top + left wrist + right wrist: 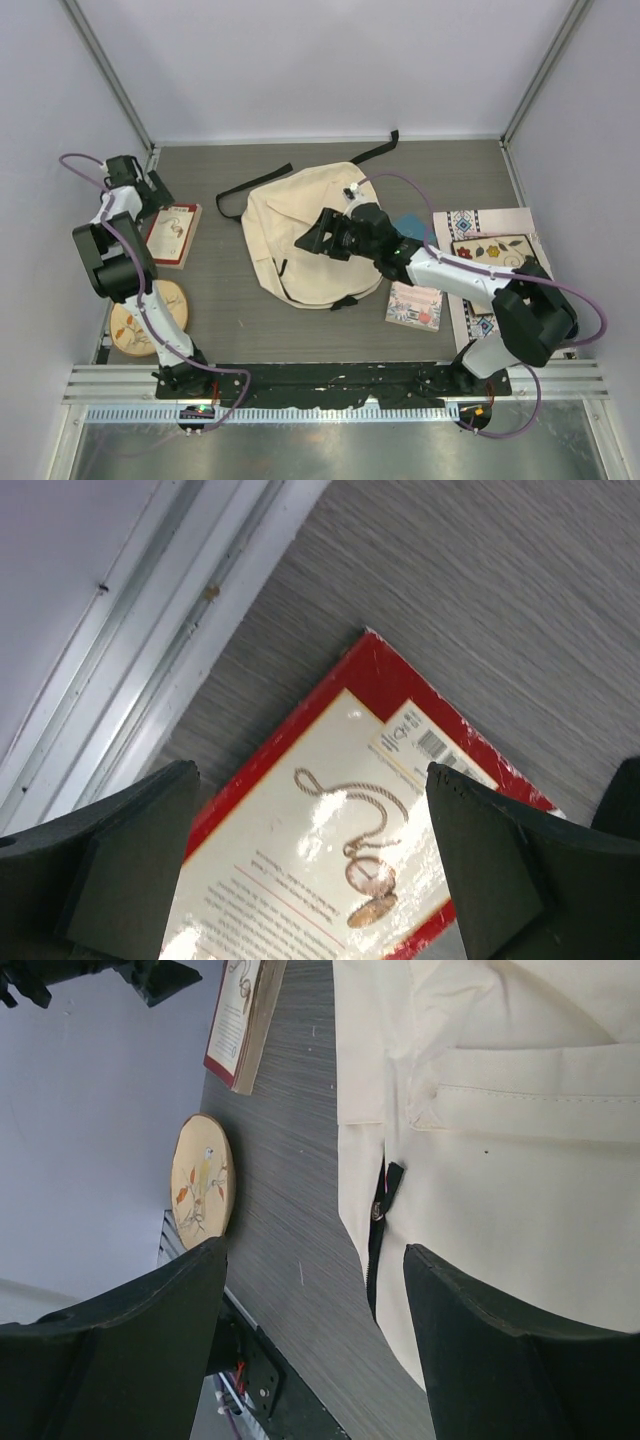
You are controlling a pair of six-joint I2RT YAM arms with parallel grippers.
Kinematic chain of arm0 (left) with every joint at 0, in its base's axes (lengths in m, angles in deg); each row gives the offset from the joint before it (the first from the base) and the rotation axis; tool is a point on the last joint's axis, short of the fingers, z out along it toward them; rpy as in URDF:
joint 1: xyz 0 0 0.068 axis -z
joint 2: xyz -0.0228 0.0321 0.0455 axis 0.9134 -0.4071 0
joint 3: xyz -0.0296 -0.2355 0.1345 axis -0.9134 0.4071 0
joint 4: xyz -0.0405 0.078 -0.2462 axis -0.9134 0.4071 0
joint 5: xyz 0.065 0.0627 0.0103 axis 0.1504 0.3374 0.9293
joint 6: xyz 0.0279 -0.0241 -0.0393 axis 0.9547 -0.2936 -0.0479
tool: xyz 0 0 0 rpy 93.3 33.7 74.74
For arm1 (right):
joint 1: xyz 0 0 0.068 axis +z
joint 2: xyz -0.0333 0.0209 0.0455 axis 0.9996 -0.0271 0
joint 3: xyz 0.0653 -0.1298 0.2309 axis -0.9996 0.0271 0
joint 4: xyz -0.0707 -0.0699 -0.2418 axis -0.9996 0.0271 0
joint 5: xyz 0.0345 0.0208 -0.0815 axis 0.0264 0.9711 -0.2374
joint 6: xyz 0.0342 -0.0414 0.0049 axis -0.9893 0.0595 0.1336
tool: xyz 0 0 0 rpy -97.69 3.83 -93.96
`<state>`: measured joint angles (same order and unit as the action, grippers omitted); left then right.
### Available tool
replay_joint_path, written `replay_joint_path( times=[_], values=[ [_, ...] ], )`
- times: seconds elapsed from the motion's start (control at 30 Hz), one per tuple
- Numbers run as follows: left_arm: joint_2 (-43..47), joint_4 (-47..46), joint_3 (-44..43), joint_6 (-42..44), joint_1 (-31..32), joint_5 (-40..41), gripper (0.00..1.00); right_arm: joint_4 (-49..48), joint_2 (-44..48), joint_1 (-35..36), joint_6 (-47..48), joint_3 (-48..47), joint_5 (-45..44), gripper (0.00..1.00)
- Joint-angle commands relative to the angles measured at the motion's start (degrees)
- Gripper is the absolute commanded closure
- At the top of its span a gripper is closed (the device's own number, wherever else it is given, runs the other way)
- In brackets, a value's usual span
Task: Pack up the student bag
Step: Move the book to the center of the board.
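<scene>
The student bag [290, 215] is a cream fabric backpack with black straps, lying flat in the middle of the table. My right gripper [308, 233] hovers open over its middle. In the right wrist view the bag [520, 1160] fills the right side, and its black zipper pull [384, 1192] sits just above the gap of the open right gripper [315, 1345]. My left gripper [158, 200] stands open at the far left, over the upper end of a red-bordered book [175, 235]. The left wrist view shows that book [350, 820] between and below the wide-apart fingers of the left gripper [310, 865].
A round wooden disc [150, 315] with a painted design lies near the left arm's base. A small patterned book [415, 307] lies right of the bag, with a blue item [410, 228] partly under the right arm. A patterned mat [490, 250] lies at the far right. Walls close in the table.
</scene>
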<state>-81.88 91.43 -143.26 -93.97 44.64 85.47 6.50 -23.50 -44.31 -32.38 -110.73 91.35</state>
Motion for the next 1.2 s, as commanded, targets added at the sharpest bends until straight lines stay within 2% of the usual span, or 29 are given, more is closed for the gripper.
replay_joint_path(
  times=[0.0, 0.13, 0.27, 0.5, 0.6, 0.73, 0.9, 0.97, 1.17],
  values=[
    [-3.1, -3.9, -3.1, 1.4, -1.2, -2.7, 0.01, -5.5, -3.2, 0.2, -0.5, -2.3, 3.8, 0.23],
    [-4.2, -5.3, -0.9, -1.3, -2.3, -9.3, 0.0, -5.8, -6.4, 0.2, -0.4, -4.7, 6.2, 0.23],
    [-4.6, -4.1, 0.4, -1.9, -2.3, -11.7, 0.0, -4.7, -9.3, 0.2, 0.8, -7.8, 6.8, 0.23],
    [-4.0, -2.1, 3.4, -4.9, -2.4, -18.5, 0.09, -3.1, -16.8, 0.2, 1.2, -15.5, 7.9, 0.23],
    [-1.6, -4.3, 7.9, -8.4, -2.0, -21.5, 0.12, -2.9, -19.7, 0.9, 0.9, -18.6, 6.7, 0.24],
    [1.3, -5.4, 14.4, -11.6, -1.2, -22.7, 0.12, -1.3, -25.0, 3.1, 0.4, -25.1, 6.6, 0.24],
    [2.8, -3.3, 17.1, -13.2, 0.3, -19.6, 0.13, 1.1, -30.6, 7.5, -0.3, -30.3, 3.8, 0.24],
    [3.1, -1.9, 17.5, -13.6, 1.0, -19.5, 0.17, 2.4, -33.1, 8.4, -0.4, -33.2, 2.7, 0.24],
    [8.7, -3.6, 23.6, -17.3, 3.2, -17.4, 0.17, 4.7, -39.4, 10.3, -1.5, -40.0, 1.6, 0.24]
  ],
)
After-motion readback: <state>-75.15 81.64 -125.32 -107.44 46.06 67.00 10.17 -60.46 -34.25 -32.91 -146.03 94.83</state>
